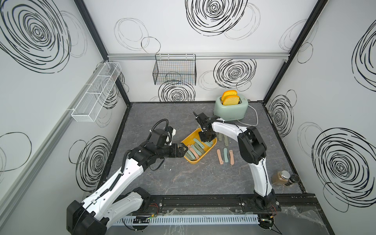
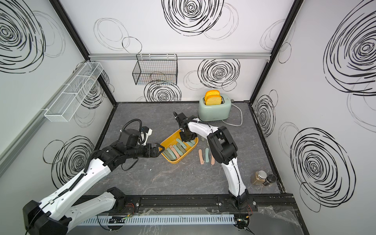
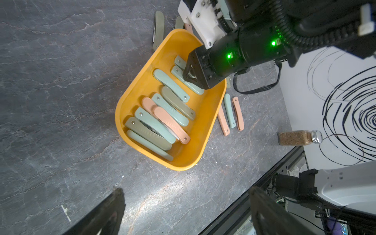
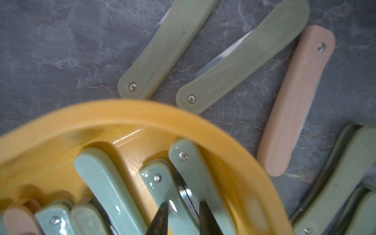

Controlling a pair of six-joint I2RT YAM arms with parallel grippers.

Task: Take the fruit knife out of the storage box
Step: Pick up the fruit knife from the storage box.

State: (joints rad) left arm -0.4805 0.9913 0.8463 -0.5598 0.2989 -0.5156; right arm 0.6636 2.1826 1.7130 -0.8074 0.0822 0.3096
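Reaching into the far end of the storage box [image 1: 190, 160], your right tool [image 4: 183, 218] has its jaws narrowed around the teal fruit knife [image 4: 195, 175] lying second from the far wall. The tips sit either side of that handle and its steel edge, but whether they actually pinch it I cannot tell. Your left tool [image 2: 158, 150] stands fully spread and empty at the box's near-left rim, close to it; contact is not clear.

To do this step well, confirm the jaws bite across the handle's flat sides, not the blade edge, then lift straight up so the neighbouring teal knife [image 4: 160, 195], which touches it, is not dragged along. Let the left tool steady the rim if the box shifts. Carry the knife over the wall toward the knives on the surface [image 1: 224, 155], clear of the box.

In both top views the right wrist hides the grip point. The wrist view cuts off the lower part of the handle, and the box rim there is blurred.
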